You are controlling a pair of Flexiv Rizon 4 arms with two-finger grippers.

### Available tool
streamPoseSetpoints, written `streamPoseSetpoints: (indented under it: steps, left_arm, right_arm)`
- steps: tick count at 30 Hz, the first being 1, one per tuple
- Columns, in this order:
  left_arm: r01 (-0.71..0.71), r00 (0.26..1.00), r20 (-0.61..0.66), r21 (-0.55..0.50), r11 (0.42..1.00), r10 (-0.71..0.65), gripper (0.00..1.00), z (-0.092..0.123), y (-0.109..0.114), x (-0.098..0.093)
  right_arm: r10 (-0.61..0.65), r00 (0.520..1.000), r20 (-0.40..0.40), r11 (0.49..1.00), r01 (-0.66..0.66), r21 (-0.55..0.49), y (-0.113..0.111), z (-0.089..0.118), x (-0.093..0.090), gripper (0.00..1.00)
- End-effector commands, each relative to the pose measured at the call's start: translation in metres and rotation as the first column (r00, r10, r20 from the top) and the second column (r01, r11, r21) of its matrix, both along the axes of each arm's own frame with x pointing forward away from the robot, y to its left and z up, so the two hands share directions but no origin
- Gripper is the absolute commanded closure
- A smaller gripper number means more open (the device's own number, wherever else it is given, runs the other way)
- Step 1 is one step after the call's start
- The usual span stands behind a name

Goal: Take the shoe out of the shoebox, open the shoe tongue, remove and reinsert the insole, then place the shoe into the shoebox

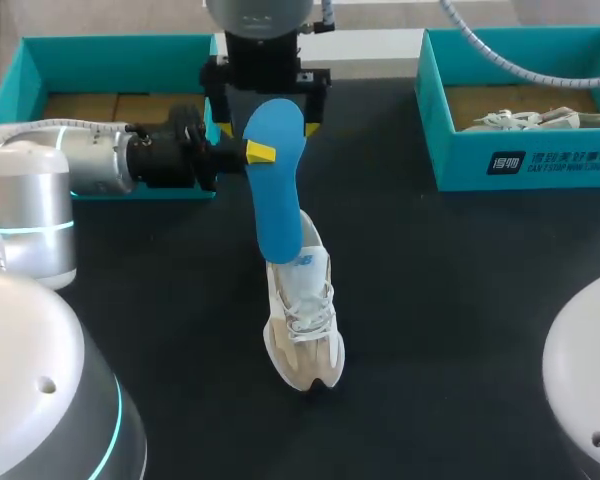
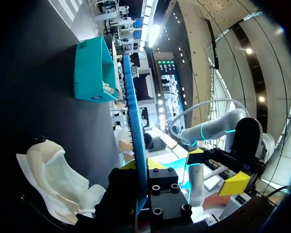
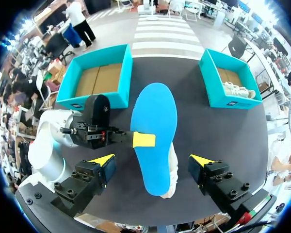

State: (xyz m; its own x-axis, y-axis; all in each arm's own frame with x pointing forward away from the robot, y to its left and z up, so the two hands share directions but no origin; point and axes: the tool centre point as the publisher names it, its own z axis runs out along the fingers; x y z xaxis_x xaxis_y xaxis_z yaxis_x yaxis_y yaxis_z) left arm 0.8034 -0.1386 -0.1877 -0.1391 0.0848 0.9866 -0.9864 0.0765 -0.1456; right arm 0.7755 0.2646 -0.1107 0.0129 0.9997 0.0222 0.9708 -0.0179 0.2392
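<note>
- Our left gripper (image 1: 255, 152) is clamped on the blue insole (image 1: 278, 200), one yellow tip pressed against its broad face.
- The insole slants over the table (image 1: 460, 300), its lower end at the opening of the white shoe (image 1: 305, 320). We cannot tell whether that end is inside.
- The shoe stands on the table between the two boxes, outside both.
- Our right gripper (image 3: 153, 162) hangs above the insole with its fingers spread wide, touching nothing.
- The left shoebox (image 1: 110, 45), teal, shows only its brown cardboard floor.
- The right shoebox (image 1: 460, 165), also teal, holds a second shoe (image 1: 525, 120), pale and laced.
</note>
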Motion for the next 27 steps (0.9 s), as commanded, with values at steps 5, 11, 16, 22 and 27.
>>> streamPoseSetpoints:
  steps: [5,11,16,22,27]
  left_arm:
    - [0.000,1.000,0.001,-0.001,1.000,0.000,1.00,-0.001,0.000,0.000]
    - [0.000,1.000,0.001,-0.001,1.000,0.000,1.00,-0.001,0.000,0.000]
    - [0.000,1.000,0.001,-0.001,1.000,0.000,1.00,-0.001,0.000,0.000]
    - [0.000,1.000,0.001,-0.001,1.000,0.000,1.00,-0.001,0.000,0.000]
    - [0.000,1.000,0.001,-0.001,1.000,0.000,1.00,-0.001,0.000,0.000]
  right_arm:
    - [0.001,1.000,0.001,1.000,-0.001,0.005,-0.002,-0.001,0.000,0.00]
    - [0.001,1.000,0.001,1.000,-0.001,0.005,-0.002,-0.001,0.000,0.00]
    - [0.049,0.998,-0.027,0.997,-0.047,0.063,-0.012,0.002,0.004,0.00]
    - [0.090,0.995,-0.045,0.978,-0.079,0.194,-0.028,0.002,0.007,0.00]
    - [0.114,0.992,-0.047,0.953,-0.096,0.286,-0.038,0.003,0.008,0.00]
